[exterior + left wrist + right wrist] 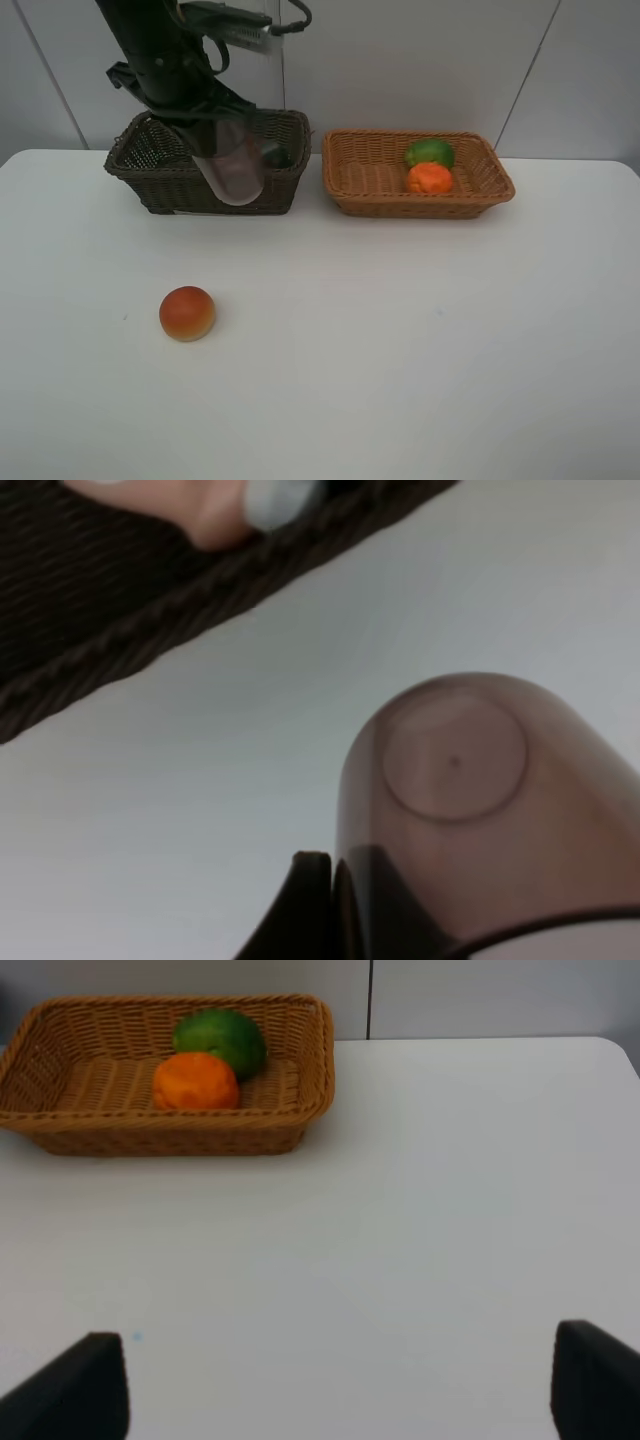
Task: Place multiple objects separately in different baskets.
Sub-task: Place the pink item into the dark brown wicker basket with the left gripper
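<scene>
My left gripper (222,140) is shut on the rim of the translucent purple cup (236,165), which hangs tilted at the front wall of the dark brown basket (150,185). In the left wrist view the cup (450,780) shows its bottom, with the left gripper (338,910) pinching its wall. A pink white-capped bottle (215,510) lies in the dark basket (90,600). The green fruit (430,152) and orange tangerine (431,178) lie in the tan basket (360,200). A red-orange round fruit (187,313) sits on the table. My right gripper (340,1385) is open and empty.
The white table (400,350) runs to a pale wall behind both baskets. A dark greenish thing (277,157) shows partly inside the dark basket behind the cup. In the right wrist view the tan basket (60,1130) holds the green fruit (222,1040) and tangerine (195,1082).
</scene>
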You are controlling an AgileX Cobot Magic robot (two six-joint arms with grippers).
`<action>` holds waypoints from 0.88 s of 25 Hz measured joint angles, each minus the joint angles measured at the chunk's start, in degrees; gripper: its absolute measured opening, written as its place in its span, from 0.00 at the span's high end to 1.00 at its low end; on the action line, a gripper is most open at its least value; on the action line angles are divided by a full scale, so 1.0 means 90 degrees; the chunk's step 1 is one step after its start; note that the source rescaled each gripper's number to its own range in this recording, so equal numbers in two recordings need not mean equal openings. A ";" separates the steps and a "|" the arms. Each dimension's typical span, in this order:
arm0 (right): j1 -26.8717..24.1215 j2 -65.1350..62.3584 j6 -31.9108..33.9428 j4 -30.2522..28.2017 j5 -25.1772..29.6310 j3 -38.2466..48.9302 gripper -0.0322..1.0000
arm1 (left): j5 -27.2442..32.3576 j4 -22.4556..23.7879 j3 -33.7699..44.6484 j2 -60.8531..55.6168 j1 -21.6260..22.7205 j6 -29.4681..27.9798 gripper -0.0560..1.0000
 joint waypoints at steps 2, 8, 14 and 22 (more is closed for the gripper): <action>0.0000 0.0000 0.0000 0.0000 0.0000 0.0000 0.06 | -0.0061 0.0000 -0.0029 0.0001 0.0267 0.0006 0.95; 0.0000 0.0000 0.0000 0.0000 0.0000 0.0000 0.06 | -0.0548 -0.0177 -0.0033 -0.0006 0.0902 0.0233 0.95; 0.0000 0.0000 0.0000 0.0000 0.0000 0.0000 0.06 | -0.1380 -0.0218 -0.0033 -0.0006 0.1445 0.0327 0.95; 0.0000 0.0000 0.0000 0.0000 0.0000 0.0000 0.06 | -0.2734 -0.0240 -0.0033 0.0052 0.1946 0.0327 0.95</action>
